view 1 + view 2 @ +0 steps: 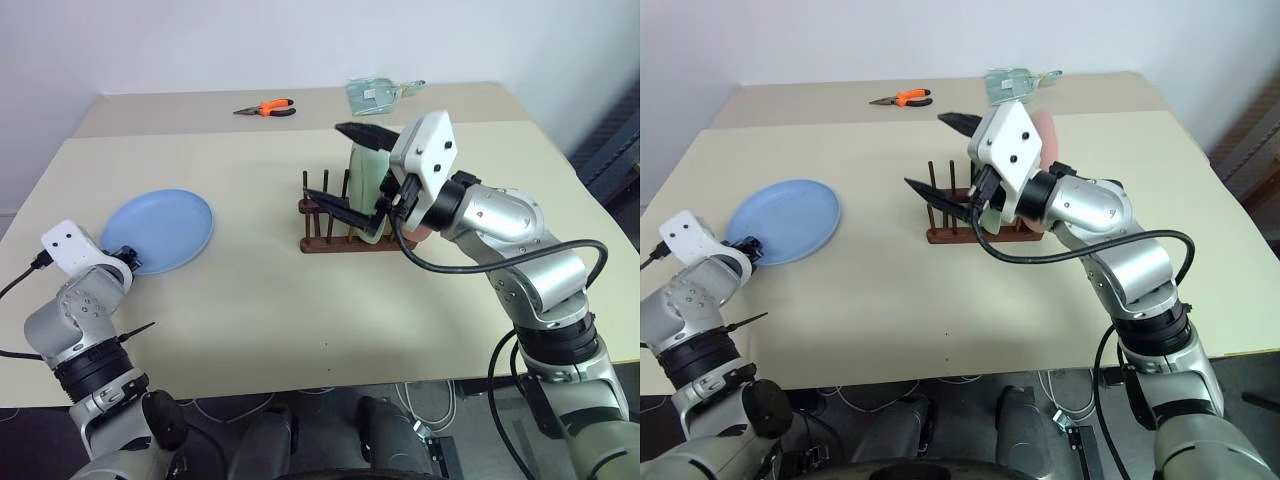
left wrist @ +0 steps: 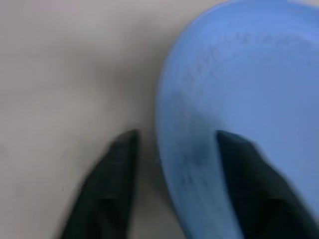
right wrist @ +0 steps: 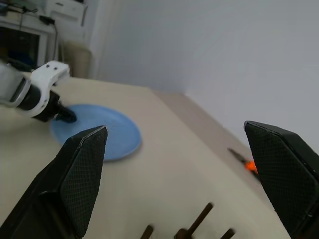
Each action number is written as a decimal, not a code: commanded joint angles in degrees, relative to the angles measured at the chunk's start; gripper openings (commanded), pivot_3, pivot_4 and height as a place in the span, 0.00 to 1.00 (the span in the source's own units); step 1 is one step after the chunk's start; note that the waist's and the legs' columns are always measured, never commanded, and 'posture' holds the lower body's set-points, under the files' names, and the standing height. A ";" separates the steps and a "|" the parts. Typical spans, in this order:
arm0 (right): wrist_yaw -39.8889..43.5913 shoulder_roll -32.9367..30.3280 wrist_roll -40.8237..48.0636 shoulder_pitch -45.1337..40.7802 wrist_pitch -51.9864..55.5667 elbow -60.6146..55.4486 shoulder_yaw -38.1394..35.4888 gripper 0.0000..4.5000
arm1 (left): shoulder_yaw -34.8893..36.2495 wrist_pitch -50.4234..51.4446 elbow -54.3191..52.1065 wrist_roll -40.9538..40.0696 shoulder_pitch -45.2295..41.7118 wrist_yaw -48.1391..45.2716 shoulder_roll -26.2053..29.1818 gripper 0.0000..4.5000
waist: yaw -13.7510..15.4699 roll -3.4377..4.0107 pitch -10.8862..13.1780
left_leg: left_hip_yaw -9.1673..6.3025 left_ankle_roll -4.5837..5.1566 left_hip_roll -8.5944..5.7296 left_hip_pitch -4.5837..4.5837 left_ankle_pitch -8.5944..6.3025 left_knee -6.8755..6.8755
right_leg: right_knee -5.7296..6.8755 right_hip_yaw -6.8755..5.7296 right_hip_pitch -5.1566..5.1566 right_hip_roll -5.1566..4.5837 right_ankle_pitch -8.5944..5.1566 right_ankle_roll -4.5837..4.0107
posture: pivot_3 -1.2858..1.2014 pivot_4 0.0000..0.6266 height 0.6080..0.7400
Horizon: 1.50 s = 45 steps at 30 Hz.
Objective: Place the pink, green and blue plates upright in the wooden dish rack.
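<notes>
The blue plate lies flat on the table at the left. My left gripper is at its near rim, open: one finger is on the table side, the other over the plate, with the rim between them. The wooden dish rack stands mid-table. The green plate stands upright in it, and the pink plate stands to the right of that, mostly hidden by my right hand. My right gripper hovers wide open just left of the green plate, holding nothing.
Orange-handled pliers and a clear packet lie on the far table. Bare tabletop stretches between the blue plate and the rack. Several free pegs stand on the rack's left side.
</notes>
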 commanded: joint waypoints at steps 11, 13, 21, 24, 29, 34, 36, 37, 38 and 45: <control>5.07 2.87 -30.00 -7.18 -21.20 10.83 17.94 1.00 | -20.05 -12.59 -18.26 -7.81 -6.22 -18.55 2.40 0.01 | -0.86 -0.34 0.11 | 0.09 -0.25 0.00 -0.04 0.14 -0.01 | 0.06 0.02 -0.08 0.00 0.01 -0.02 | 0.52 0.24 1.00; 3.65 5.19 -33.65 -9.52 -22.86 14.46 18.59 1.00 | -21.53 -10.99 -19.91 -9.35 -6.52 -19.97 3.63 0.01 | -1.31 -0.35 0.11 | 0.10 -0.30 0.02 -0.05 0.17 -0.07 | 0.25 0.06 -0.24 0.01 0.00 -0.04 | 0.52 0.24 1.00; 0.88 10.06 -43.60 -13.70 -30.19 27.29 19.89 0.59 | -22.73 -6.62 -24.80 -15.56 -6.22 -21.08 5.28 0.00 | -0.84 -0.44 0.11 | 0.06 -0.33 0.04 -0.13 0.20 -0.15 | 0.39 0.10 -0.43 0.07 0.00 -0.13 | 0.52 0.24 1.00; 1.36 10.62 -44.46 -13.47 -31.23 28.19 19.15 0.25 | -21.26 -6.25 -24.73 -17.17 -6.29 -20.07 4.99 0.00 | -0.95 -0.45 0.12 | 0.04 -0.33 0.03 -0.13 0.20 -0.14 | 0.40 0.09 -0.44 0.06 0.01 -0.15 | 0.52 0.24 1.00; 1.08 10.92 -45.84 -12.55 -32.51 27.42 18.16 0.00 | -15.91 -9.16 -22.23 -20.29 -8.36 -17.59 3.39 0.23 | -1.02 -0.48 0.13 | 0.02 -0.34 0.04 -0.12 0.21 -0.16 | 0.41 0.09 -0.45 0.09 0.01 -0.15 | 0.52 0.24 1.00; 0.47 12.25 -43.70 -11.61 -34.04 25.61 16.02 0.00 | -8.09 -19.95 -13.61 -15.94 -12.16 -11.99 6.06 0.76 | -1.17 -0.59 0.19 | -0.02 -0.39 0.04 -0.12 0.23 -0.17 | 0.40 0.07 -0.45 0.10 0.02 -0.17 | 0.52 0.24 1.00; 0.25 14.46 -39.59 -11.01 -33.29 24.11 13.43 0.00 | -7.30 -24.85 -10.06 -12.55 -10.94 -12.26 8.86 0.76 | -1.33 -0.59 0.19 | 0.03 -0.51 0.06 -0.05 0.30 -0.26 | 0.41 0.12 -0.47 0.12 0.03 -0.18 | 0.52 0.24 1.00; 0.61 15.98 -36.43 -10.58 -31.71 22.87 11.72 0.00 | -7.85 -27.27 -8.68 -10.38 -9.44 -13.21 10.41 0.76 | -1.30 -0.60 0.18 | 0.06 -0.54 0.06 -0.04 0.32 -0.32 | 0.41 0.14 -0.51 0.12 0.03 -0.18 | 0.52 0.24 1.00; 1.03 17.98 -31.78 -10.13 -29.06 20.96 9.44 0.00 | -9.45 -29.15 -7.43 -7.78 -6.82 -14.84 12.12 0.76 | -1.27 -0.60 0.18 | 0.05 -0.56 0.07 -0.04 0.33 -0.37 | 0.40 0.14 -0.52 0.13 0.03 -0.19 | 0.52 0.24 1.00; -6.97 33.14 3.67 -7.55 -0.14 6.89 -7.39 0.00 | -29.38 -37.34 -11.54 2.40 12.95 -28.51 14.56 0.76 | -0.42 -0.66 0.13 | -0.12 -0.52 0.09 -0.07 0.34 -0.74 | 0.36 0.10 -0.66 0.14 0.09 -0.32 | 0.52 0.24 1.00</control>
